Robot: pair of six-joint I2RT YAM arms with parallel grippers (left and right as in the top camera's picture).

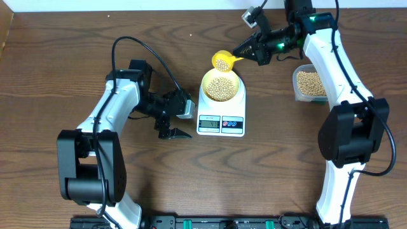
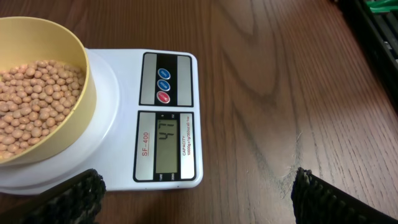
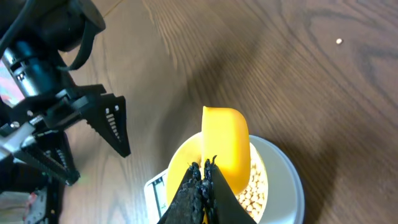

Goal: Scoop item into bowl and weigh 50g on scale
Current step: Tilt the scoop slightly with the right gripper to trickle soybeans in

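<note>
Table (image 1: 63,57): brown wood, bare at front.
Scale (image 1: 220,124): centre; bowl (image 1: 205,81) of beans (image 1: 221,88) on platform.
Right gripper (image 3: 204,167): clamped on yellow scoop (image 3: 225,140) handle, over bowl's far rim.
Left gripper (image 1: 175,133): spread wide, empty, beside scale's left edge.

red "SF-400" printed sideways on the scale (image 2: 118,78) front panel beside its LCD display (image 2: 168,146), display digits reading 47, small "CAPACITY" line along the display's edge, remainder too fine to read
</note>
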